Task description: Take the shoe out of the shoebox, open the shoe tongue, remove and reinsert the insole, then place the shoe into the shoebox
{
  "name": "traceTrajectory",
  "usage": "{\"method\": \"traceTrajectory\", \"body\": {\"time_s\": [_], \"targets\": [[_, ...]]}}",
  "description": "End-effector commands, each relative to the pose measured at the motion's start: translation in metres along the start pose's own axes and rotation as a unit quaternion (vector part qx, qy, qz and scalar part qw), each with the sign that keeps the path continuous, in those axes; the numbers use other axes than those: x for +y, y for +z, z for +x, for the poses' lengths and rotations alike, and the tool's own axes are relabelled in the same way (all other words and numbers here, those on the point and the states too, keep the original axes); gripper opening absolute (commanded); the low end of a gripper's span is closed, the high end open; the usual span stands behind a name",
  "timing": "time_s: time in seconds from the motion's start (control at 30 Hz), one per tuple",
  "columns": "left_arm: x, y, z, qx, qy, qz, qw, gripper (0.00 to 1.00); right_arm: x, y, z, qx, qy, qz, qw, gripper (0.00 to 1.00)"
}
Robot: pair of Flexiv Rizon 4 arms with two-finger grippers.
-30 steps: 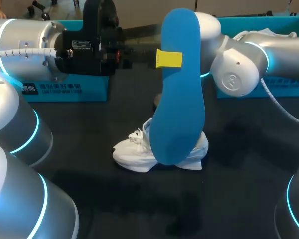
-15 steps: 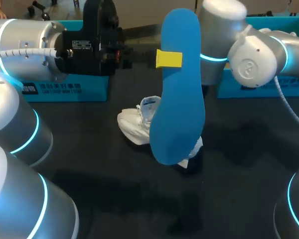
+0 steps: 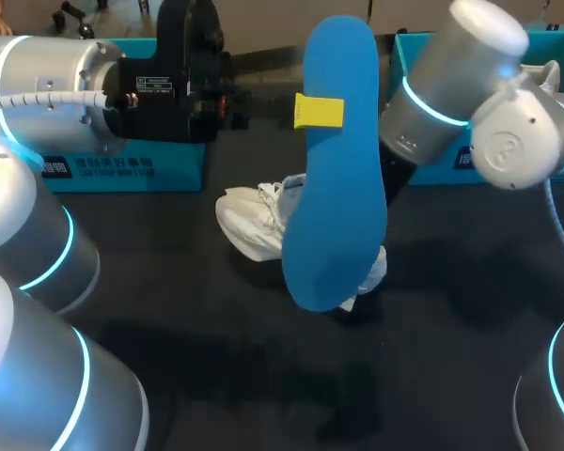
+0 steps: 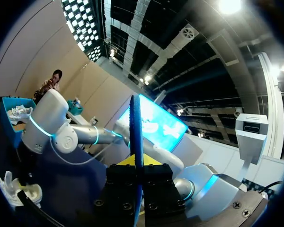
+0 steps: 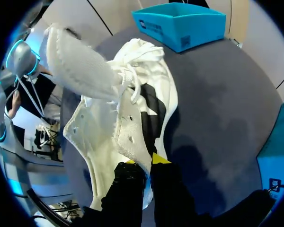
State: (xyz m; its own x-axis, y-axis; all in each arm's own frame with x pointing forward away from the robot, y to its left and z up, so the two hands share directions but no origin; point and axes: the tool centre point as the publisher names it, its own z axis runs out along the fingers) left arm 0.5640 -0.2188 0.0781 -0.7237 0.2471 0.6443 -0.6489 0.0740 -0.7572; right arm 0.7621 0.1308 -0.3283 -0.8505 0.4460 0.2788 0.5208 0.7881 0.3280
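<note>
Reinserting the insole [image 3: 334, 160], by the look of things: already out of the shoe [image 3: 254, 221] and held upright, high over the middle of the tabletop [image 3: 263, 395]. Next, most likely: tip the blue sole down, aim one end at the shoe's mouth, and slide it in under the tongue without letting the shoe skate away. Calls for a wide-open collar and a firm brace on the upper.

Left gripper [image 3: 318, 111]: clamped flat on the insole near its upper half, one yellow tip on the near face, the other hidden behind. Seen edge-on from the left wrist, nipped between nearly closed fingers.

Right gripper [image 5: 143, 163]: pinched on the thin edge of the shoe's collar, fingers almost together, with the white upper apparently tilted partly off the tabletop near its middle. Laces loose ahead of the fingers.

Teal shoebox [image 3: 122, 174] along the far edge toward the left corner, well apart from the shoe.
</note>
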Motion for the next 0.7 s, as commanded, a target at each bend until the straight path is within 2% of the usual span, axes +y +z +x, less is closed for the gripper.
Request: {"method": "traceTrajectory", "body": {"time_s": [0.03,0.13,0.17,0.2,0.23,0.3,0.33,0.37,0.5,0.7], "targets": [[0.001,0.001,0.000,0.000,0.000,0.001,1.000,0.00,-0.003,-0.001,0.003,-0.002,0.000,-0.019,1.000,0.00],[0.001,0.001,0.000,0.000,0.000,0.001,1.000,0.00,-0.004,-0.002,0.004,0.001,0.003,-0.019,1.000,0.00],[0.001,0.001,0.000,0.000,0.000,0.001,1.000,0.00,-0.006,-0.002,0.003,-0.005,0.038,-0.008,0.999,0.00],[0.001,0.001,0.000,0.000,0.000,0.001,1.000,0.00,-0.007,-0.004,0.004,-0.006,0.041,-0.030,0.999,0.00],[0.001,0.001,0.000,0.000,0.000,0.001,1.000,0.00,-0.008,-0.004,0.005,-0.009,0.065,-0.010,0.998,0.00],[0.001,0.001,0.000,0.000,0.000,0.001,1.000,0.00,-0.009,-0.005,0.007,-0.009,0.076,-0.018,0.997,0.00],[0.001,0.001,0.000,0.000,0.000,0.001,1.000,0.00,-0.011,-0.003,0.007,-0.012,0.091,-0.004,0.996,0.00],[0.001,0.001,0.000,0.000,0.000,0.001,1.000,0.00,-0.013,-0.003,0.008,-0.010,0.097,-0.015,0.995,0.00],[0.001,0.001,0.000,0.000,0.000,0.001,1.000,0.00,-0.020,-0.002,0.010,-0.019,0.146,-0.021,0.989,0.00],[0.001,0.001,0.000,0.000,0.000,0.001,1.000,0.00,-0.021,-0.005,0.013,-0.035,0.200,-0.042,0.978,0.00]]}}
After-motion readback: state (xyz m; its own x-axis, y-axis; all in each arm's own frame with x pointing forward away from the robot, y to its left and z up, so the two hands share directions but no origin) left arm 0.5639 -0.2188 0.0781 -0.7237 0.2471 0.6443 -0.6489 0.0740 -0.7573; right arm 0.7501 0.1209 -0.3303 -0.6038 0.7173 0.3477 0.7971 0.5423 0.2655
